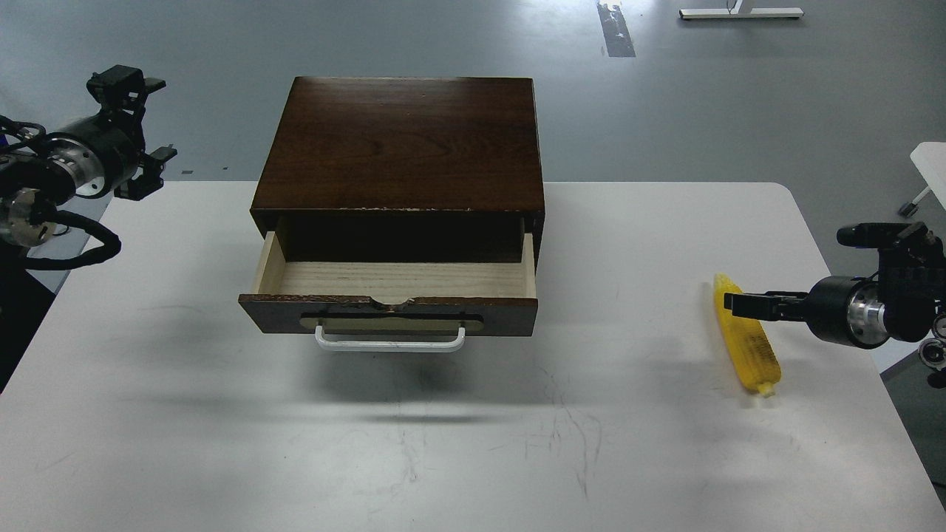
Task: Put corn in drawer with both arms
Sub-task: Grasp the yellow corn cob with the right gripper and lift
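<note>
The corn [750,347] lies on the white table at the right, its tapered end pointing away from me. My right gripper [739,304] comes in from the right and sits over the corn's far half. Its fingers overlap into one dark bar, so I cannot tell whether it is open or shut. The drawer [392,284] is pulled out of the dark brown cabinet [403,140]. Its pale wood interior is empty and its white handle [390,341] faces me. My left gripper [157,120] is at the far left, beyond the table's back corner, open and empty.
The white table [443,443] stretches in front of the cabinet, with scuff marks. Its right edge runs just past the corn. A white stand base [741,12] lies on the grey floor at the back. Another white surface [933,166] shows at the far right.
</note>
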`<state>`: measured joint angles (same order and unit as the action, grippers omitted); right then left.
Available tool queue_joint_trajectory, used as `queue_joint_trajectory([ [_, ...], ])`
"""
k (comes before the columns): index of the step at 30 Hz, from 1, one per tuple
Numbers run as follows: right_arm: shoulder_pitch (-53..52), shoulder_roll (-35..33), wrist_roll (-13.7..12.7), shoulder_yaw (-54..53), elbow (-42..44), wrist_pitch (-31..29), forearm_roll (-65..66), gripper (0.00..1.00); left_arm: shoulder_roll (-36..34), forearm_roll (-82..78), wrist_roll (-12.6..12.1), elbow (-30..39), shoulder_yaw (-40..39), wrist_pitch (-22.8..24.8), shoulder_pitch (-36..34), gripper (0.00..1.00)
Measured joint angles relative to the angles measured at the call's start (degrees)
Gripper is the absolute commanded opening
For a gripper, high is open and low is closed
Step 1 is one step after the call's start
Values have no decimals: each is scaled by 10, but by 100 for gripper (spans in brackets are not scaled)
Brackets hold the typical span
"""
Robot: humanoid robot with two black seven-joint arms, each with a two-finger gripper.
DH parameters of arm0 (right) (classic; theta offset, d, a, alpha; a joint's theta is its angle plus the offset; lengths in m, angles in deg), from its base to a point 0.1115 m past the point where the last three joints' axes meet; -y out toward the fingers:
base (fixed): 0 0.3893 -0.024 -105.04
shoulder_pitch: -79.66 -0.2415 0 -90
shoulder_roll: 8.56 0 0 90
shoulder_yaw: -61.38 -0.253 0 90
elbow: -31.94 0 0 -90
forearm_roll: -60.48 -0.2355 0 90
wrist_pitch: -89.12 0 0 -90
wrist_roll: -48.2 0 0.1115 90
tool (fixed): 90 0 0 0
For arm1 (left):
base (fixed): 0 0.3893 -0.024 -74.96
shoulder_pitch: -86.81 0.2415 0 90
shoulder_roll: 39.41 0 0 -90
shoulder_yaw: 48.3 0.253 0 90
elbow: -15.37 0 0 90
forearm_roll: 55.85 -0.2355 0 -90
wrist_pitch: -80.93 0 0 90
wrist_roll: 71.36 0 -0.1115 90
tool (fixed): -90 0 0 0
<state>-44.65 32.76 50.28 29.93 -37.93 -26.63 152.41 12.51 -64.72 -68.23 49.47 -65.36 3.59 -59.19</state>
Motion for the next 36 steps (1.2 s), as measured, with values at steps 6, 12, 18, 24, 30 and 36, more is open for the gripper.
queue_joint_trajectory([
  [6,5,4,-2,17,10,0,1,89,1,-3,1,0,1,0,9,98],
  [12,5,25,-2,34,30,1,1,56,1,-7,1,1,2,0,15,98],
  [18,3,38,-2,43,44,4,1,8,0,-8,1,1,3,0,20,98],
  [24,1,50,-2,61,57,61,1,0,0,-8,1,1,3,0,21,98],
  [30,-51,48,2,71,39,114,0,0,4,-7,1,1,0,0,22,98],
  [36,-166,31,38,85,-16,168,73,0,5,-8,23,1,0,1,21,98],
])
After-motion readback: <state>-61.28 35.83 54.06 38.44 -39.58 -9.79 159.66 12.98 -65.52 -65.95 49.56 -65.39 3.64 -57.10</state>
